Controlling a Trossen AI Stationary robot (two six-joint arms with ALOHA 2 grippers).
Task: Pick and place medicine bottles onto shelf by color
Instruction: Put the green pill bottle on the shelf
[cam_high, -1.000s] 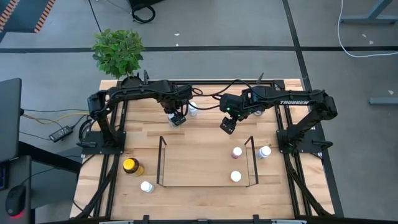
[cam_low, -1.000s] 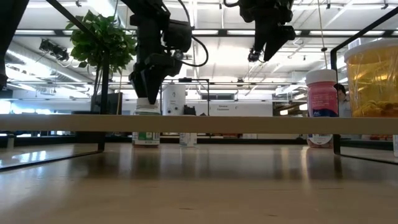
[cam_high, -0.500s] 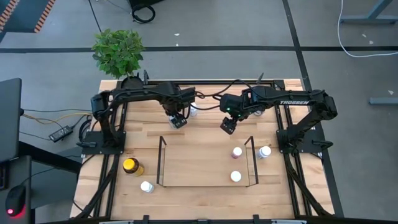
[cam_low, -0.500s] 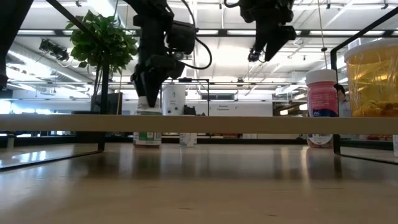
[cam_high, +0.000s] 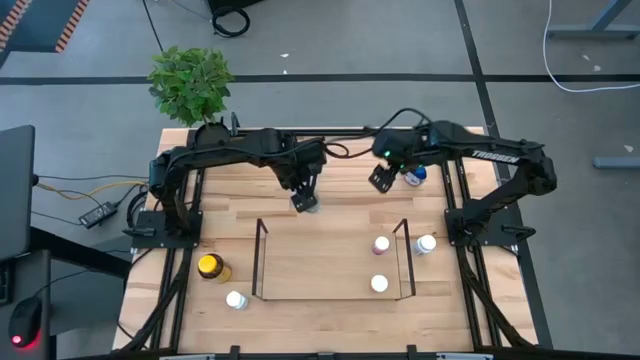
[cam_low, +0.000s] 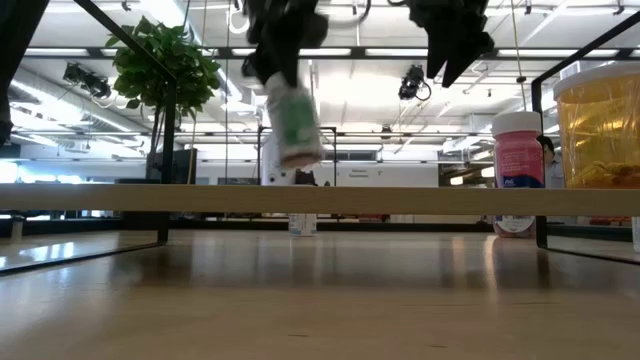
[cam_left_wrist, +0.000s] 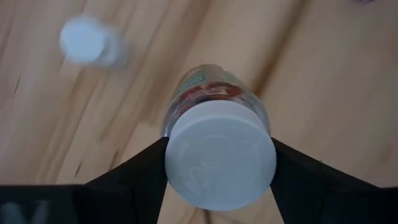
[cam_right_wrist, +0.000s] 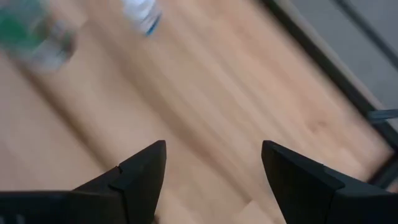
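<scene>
My left gripper (cam_high: 303, 198) is shut on a white-capped bottle with a green label (cam_low: 293, 122), held in the air just beyond the far side of the black wire shelf (cam_high: 262, 262). My right gripper (cam_high: 382, 178) is open and empty, high over the far right of the table beside a blue-capped bottle (cam_high: 415, 176). A pink-capped bottle (cam_high: 381, 244) and a white-capped one (cam_high: 379, 283) stand inside the shelf. Another white-capped bottle (cam_left_wrist: 87, 42) stands on the table below the left gripper. My left gripper pinches the bottle's white cap (cam_left_wrist: 180, 158) between its two fingers, one on each side. The fingers come from above, pointing down. The bottle hangs below them, tilted, clear of the table.
An amber yellow-lidded jar (cam_high: 210, 266) and a white-capped bottle (cam_high: 236, 299) stand at the near left outside the shelf. Another white-capped bottle (cam_high: 427, 243) stands just right of the shelf. A potted green plant (cam_high: 190, 82) stands beyond the far left corner.
My left gripper has risen and gone toward the table's right and near side with the bottle, which is lifted clear of the table and now hangs tilted. My right gripper has gone toward the far right, toward the blue-capped bottle.
</scene>
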